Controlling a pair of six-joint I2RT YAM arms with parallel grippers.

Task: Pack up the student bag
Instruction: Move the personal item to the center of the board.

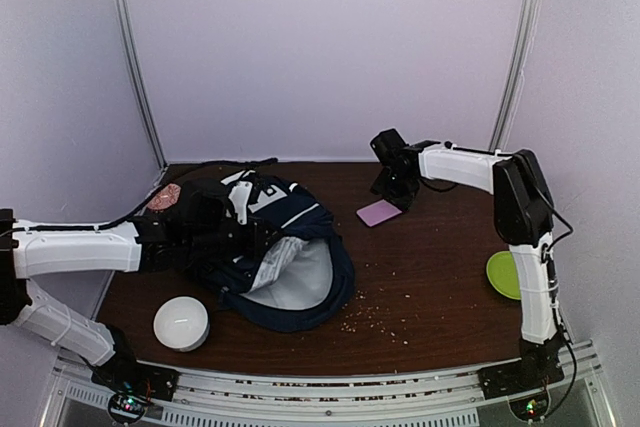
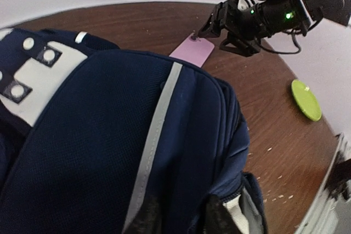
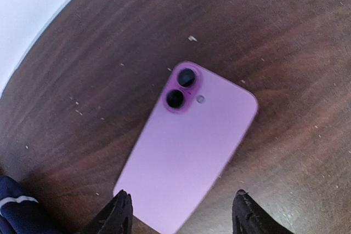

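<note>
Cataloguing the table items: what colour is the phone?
The phone is lilac pink; right wrist view shows it best.

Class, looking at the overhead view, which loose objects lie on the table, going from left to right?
white round bowl → student bag → pink smartphone → lime-green disc
</note>
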